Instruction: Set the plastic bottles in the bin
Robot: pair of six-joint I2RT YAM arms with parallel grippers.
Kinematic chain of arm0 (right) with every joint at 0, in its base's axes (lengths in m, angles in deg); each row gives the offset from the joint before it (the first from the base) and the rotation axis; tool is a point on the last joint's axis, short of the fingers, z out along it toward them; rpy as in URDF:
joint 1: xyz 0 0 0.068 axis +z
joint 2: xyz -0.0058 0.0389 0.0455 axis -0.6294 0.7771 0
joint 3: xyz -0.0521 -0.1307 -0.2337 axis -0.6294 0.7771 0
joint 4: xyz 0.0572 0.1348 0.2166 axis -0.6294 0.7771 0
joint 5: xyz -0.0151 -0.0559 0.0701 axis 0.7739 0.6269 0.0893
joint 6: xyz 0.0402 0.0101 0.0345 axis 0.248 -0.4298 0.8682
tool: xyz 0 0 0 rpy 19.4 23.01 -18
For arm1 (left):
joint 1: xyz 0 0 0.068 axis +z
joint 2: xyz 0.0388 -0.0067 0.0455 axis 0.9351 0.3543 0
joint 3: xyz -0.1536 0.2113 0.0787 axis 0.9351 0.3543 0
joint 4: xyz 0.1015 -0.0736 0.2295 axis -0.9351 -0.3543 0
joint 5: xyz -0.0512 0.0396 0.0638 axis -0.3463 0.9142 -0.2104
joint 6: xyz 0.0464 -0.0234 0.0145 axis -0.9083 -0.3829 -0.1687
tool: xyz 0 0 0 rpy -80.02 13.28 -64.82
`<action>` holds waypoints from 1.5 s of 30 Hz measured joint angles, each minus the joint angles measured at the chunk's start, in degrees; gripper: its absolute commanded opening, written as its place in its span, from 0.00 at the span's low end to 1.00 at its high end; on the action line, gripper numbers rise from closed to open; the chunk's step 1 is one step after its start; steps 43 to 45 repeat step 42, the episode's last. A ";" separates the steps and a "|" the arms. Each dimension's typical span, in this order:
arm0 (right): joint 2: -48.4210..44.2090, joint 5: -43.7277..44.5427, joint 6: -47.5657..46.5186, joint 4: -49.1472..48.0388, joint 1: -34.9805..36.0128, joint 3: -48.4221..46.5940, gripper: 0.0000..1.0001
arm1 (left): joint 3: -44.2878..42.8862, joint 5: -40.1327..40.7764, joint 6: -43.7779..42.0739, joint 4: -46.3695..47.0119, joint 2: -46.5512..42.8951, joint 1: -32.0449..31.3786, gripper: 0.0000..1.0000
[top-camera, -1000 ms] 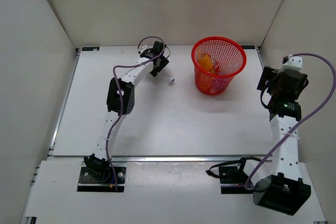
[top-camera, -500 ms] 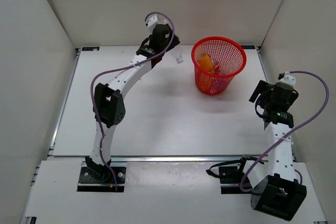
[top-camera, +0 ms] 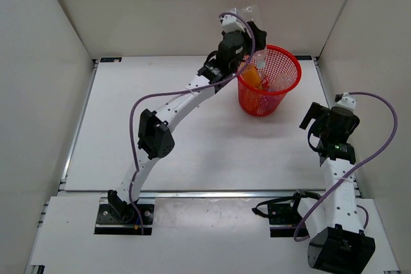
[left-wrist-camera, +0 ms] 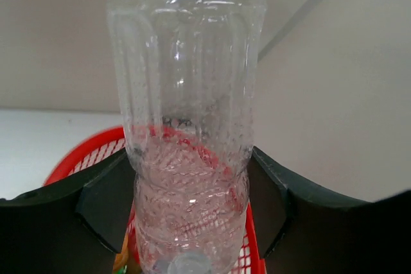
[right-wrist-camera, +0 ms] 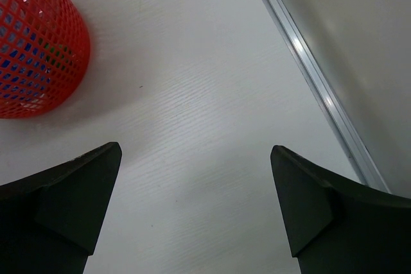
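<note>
From above, the left arm reaches far over the white table [top-camera: 160, 126] to the bin [top-camera: 297, 72], which stands upright near the far right corner. The left gripper [top-camera: 252, 28] is raised beside the far left part of the bin's rim, and a clear bottle [top-camera: 248, 11] sticks out of it toward the back wall. Inside the bin lies an orange bottle [top-camera: 251, 76] with some other bottles that are too small to tell apart. The right arm is folded at the right side of the table, and the right gripper [top-camera: 310, 115] is well apart from the bin

In the left wrist view, the clear bottle [left-wrist-camera: 186, 120] fills the middle, with its cap at the lower edge and its body pointing away. The two black fingers [left-wrist-camera: 106, 203] lie against both its sides, but the gripper is opening. The red rim of the bin [left-wrist-camera: 80, 158] shows behind the bottle

In the right wrist view, the fingers [right-wrist-camera: 308, 203] stand wide apart with nothing between them, only bare table below. The bin's mesh wall [right-wrist-camera: 45, 36] is at the upper left, and a metal rail [right-wrist-camera: 308, 62] runs along the table edge at the right
</note>
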 measured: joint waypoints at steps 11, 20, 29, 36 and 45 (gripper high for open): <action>-1.29 3.72 -0.68 -0.07 2.27 0.15 0.99 | 5.40 0.13 -6.54 -2.60 -0.20 -3.85 0.99; -0.13 2.12 0.70 1.75 3.02 -0.13 0.99 | 37.48 1.36 -7.82 -10.56 -31.34 -1.81 0.99; 8.26 -6.36 0.66 16.57 1.53 -7.87 0.99 | 83.38 1.99 -1.92 -31.50 -71.30 18.49 0.99; 11.96 -5.79 1.84 25.53 4.37 -11.65 0.99 | 93.24 5.64 -1.46 -47.52 -91.67 28.41 0.98; 9.31 -6.80 3.43 28.28 5.11 -9.88 1.00 | 93.04 5.97 -1.73 -49.81 -95.41 27.74 0.99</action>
